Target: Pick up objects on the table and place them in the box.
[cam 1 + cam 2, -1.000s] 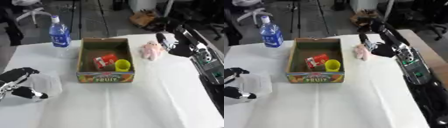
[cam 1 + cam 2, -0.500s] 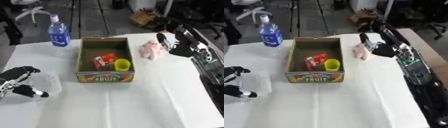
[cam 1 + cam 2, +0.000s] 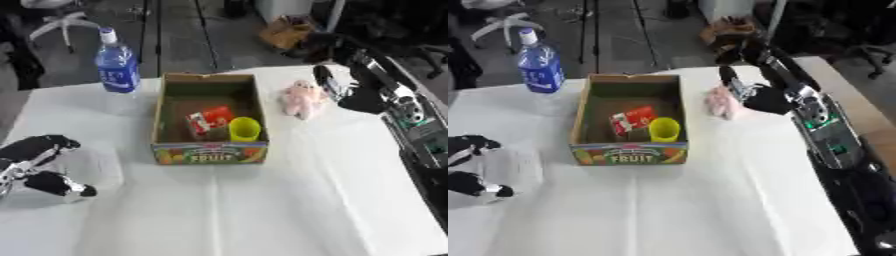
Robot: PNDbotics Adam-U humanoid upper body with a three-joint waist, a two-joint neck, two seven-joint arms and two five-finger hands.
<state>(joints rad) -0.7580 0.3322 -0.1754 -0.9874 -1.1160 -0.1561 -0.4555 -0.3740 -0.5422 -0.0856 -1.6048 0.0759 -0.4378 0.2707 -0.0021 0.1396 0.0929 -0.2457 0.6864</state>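
Your right hand hovers well above the right of the white table, near the pink plush toy. Its fingers reach toward the toy's right side, but they are not curled around it, and you cannot tell from these views whether they are touching it. The toy lies on the table, outside and to the right of the cardboard box. The box, marked FRUIT on its front wall, contains a red carton and a yellow cup, side by side. A blue water bottle stands upright beyond the box's far left corner. Your left hand rests near the lower left edge, fingers relaxed around a clear plastic container.
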